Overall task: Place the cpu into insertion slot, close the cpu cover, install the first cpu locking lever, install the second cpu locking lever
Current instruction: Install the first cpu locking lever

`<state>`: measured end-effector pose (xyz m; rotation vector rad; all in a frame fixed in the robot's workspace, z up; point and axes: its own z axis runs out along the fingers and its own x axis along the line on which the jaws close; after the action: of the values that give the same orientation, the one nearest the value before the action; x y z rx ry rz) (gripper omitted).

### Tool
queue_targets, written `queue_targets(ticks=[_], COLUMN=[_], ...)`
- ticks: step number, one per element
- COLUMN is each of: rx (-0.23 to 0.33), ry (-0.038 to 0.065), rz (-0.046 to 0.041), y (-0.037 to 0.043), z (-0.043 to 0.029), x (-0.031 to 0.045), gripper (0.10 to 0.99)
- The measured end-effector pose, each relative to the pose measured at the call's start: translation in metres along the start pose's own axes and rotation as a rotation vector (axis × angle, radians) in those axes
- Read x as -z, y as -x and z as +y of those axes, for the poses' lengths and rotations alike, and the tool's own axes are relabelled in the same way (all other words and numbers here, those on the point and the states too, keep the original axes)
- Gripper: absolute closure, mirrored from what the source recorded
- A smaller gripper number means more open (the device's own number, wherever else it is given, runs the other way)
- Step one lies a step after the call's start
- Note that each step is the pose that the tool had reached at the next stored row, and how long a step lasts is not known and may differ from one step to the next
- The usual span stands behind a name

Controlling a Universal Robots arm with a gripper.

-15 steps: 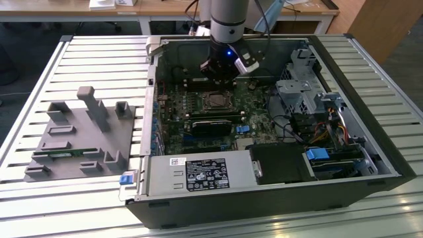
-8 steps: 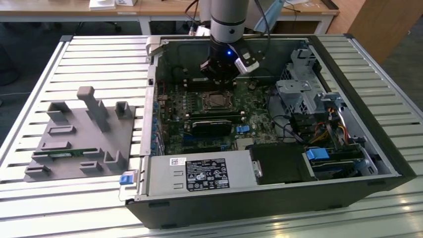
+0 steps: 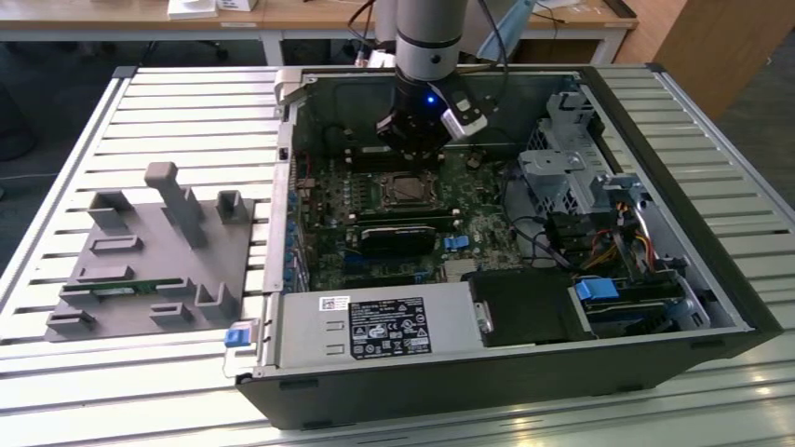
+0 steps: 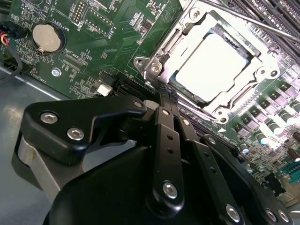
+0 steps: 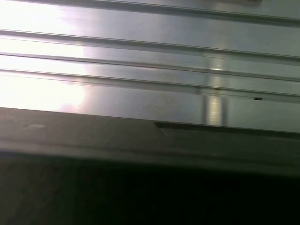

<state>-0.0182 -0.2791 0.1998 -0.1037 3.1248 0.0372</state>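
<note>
Visibly, progress: the cpu (image 4: 213, 65) lies flat in the insertion slot (image 4: 165, 42), so placing looks done.
Cover: the cpu cover (image 4: 262, 72) seems to be down, framing the chip on all sides; I judge that step done too.
Levers: one thin metal rod (image 4: 262, 23) runs along the far side of the socket; whether either lever is latched I cannot tell.
Hand: the gripper (image 4: 162, 96) hangs just beside a corner of the socket, fingers (image 4: 165, 122) pressed together, holding nothing.
Where: inside the open computer case (image 3: 695, 307), on the green board (image 3: 326, 200), under the arm (image 3: 429, 37).
Count: one chip, one socket, one cover, one coin battery (image 4: 47, 37).
</note>
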Motion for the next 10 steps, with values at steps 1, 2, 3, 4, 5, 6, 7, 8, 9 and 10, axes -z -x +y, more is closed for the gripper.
queue_targets(ticks=[1, 2, 3, 4, 5, 6, 7, 8, 9, 10], rx=[0.000, 0.000, 0.000, 0.000, 0.000, 0.000, 0.000, 0.000, 0.000, 0.000], ry=[-0.002, -0.003, -0.003, -0.005, -0.006, -0.007, -0.007, -0.007, -0.008, -0.008], rz=[0.0002, 0.0002, -0.0004, -0.0002, 0.0000, 0.0002, 0.0003, 0.0008, 0.0012, 0.0010], y=[0.0000, 0.0001, 0.0003, 0.0004, 0.0004, 0.0004, 0.0005, 0.0006, 0.0008, 0.0010], z=[0.0001, 0.0003, 0.0006, 0.0007, 0.0007, 0.0008, 0.0011, 0.0014, 0.0020, 0.0022], x=[-0.0003, -0.0007, -0.0013, -0.0017, -0.0019, -0.0021, -0.0026, -0.0030, -0.0034, -0.0037], gripper=[0.980, 0.980, 0.980, 0.980, 0.980, 0.980, 0.980, 0.980, 0.980, 0.980])
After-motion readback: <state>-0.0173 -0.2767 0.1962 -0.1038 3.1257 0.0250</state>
